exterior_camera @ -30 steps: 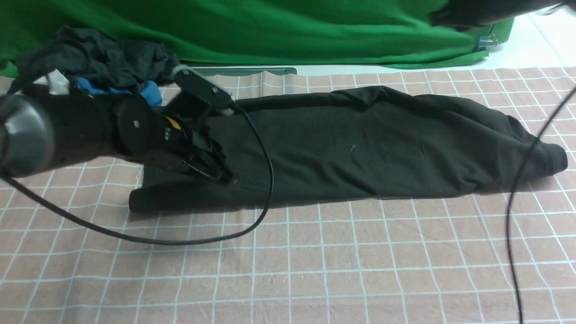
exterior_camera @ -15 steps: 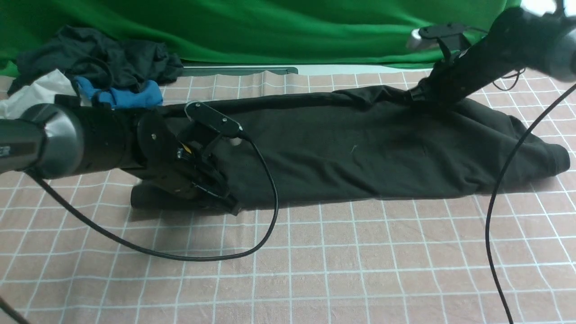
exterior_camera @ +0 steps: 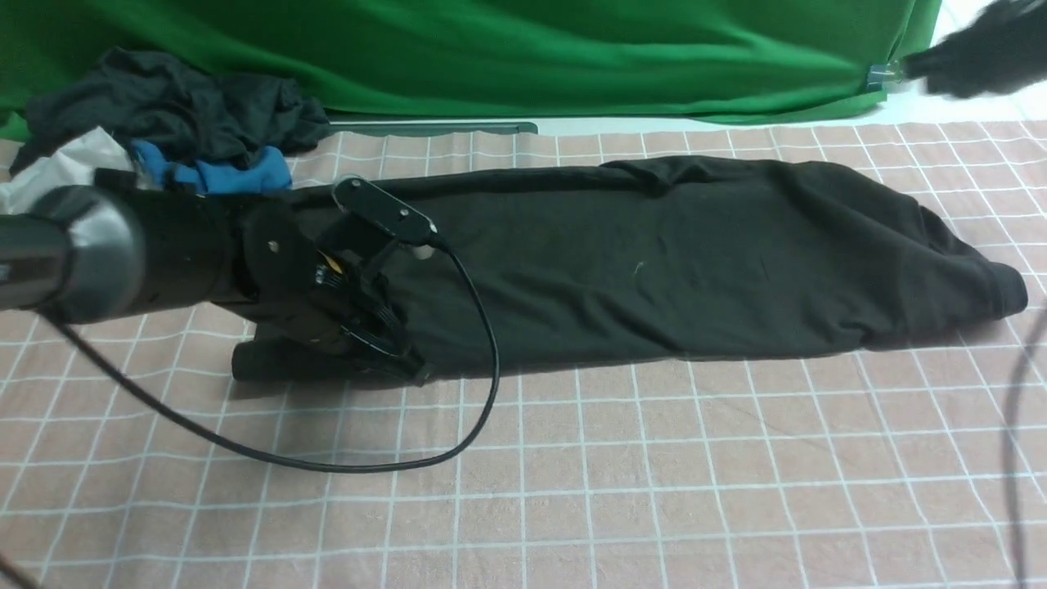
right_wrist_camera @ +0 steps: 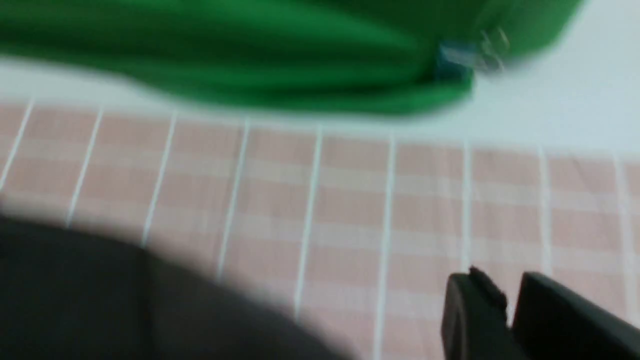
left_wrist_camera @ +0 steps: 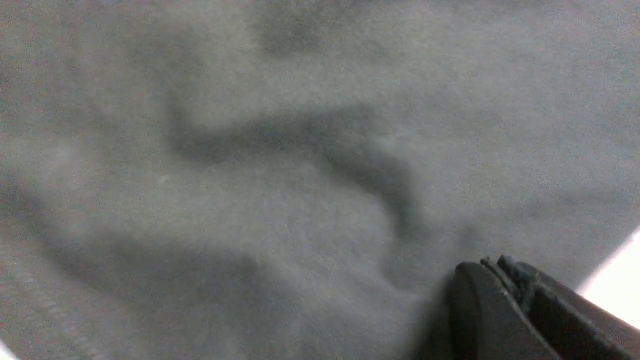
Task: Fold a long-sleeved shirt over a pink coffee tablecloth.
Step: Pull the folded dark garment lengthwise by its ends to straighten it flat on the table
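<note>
Here we are with the long-sleeved shirt stretched in 1 long dark band from left to right across the far half of the pink coffee tablecloth, its far edge creased over, its right end poking out toward the near side! On the left, the left gripper is right down at the shirt's near edge, its 2 fingertips pressed together. And the right gripper? It's up at the far right, a blur in the front view, clear of the shirt, its 2 fingers parted by a narrow gap with nothing between them! Far left, a dark garment lies heaped with a blue one and a white one. Along the far side hangs the green cloth, a clip at its right end.
</note>
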